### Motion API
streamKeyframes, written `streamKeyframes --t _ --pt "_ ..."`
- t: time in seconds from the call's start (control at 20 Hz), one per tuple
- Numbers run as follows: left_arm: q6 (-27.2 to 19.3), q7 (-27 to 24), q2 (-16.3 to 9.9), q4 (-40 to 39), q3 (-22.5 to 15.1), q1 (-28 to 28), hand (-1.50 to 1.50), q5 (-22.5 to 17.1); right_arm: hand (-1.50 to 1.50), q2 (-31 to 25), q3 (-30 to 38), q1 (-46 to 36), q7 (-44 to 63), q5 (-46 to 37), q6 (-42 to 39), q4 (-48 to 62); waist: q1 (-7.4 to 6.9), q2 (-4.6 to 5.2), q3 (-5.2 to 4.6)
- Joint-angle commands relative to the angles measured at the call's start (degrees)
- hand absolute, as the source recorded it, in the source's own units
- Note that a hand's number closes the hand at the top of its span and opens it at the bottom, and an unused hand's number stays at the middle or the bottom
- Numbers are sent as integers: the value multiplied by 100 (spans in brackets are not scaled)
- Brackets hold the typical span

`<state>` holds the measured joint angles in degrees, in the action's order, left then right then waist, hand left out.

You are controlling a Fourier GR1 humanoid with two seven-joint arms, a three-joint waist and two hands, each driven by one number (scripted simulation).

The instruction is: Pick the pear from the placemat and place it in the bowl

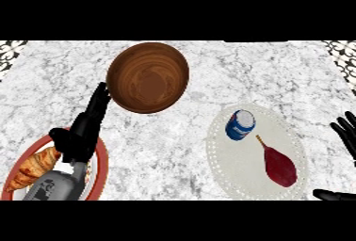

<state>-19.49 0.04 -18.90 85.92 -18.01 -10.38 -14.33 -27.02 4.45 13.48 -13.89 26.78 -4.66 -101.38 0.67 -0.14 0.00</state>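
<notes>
A dark red pear (279,164) with a thin stem lies on the white round placemat (230,160) at the right of the counter. The brown wooden bowl (147,76) stands at the upper middle with nothing in it. My left hand (83,129) stretches straight fingers up toward the bowl's left rim, and its fingertips end just beside it. My right hand (345,134) shows at the right edge, fingers straight and spread, thumb low, a little right of the placemat and apart from the pear.
A blue and white can (240,125) stands on the placemat just above the pear's stem. A croissant (31,168) lies on an orange-rimmed plate (103,162) at the lower left, under my left forearm.
</notes>
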Motion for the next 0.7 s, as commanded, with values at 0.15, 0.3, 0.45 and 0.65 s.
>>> streamKeyframes --t 0.15,0.3,0.45,0.65 --pt "53 133 105 33 94 -121 0 162 -150 -1040 534 -749 1842 483 -168 -160 -89 20 -5" --pt "94 464 143 226 45 -181 0 161 -150 -1040 111 -960 2159 326 -362 173 -126 26 -2" --pt "98 242 182 387 -22 173 0 267 -150 -1189 -43 -724 2453 138 -612 152 -124 14 -1" --pt "338 17 206 128 200 157 0 234 -150 -1300 -144 -1068 2926 225 -1052 468 -109 17 -2"
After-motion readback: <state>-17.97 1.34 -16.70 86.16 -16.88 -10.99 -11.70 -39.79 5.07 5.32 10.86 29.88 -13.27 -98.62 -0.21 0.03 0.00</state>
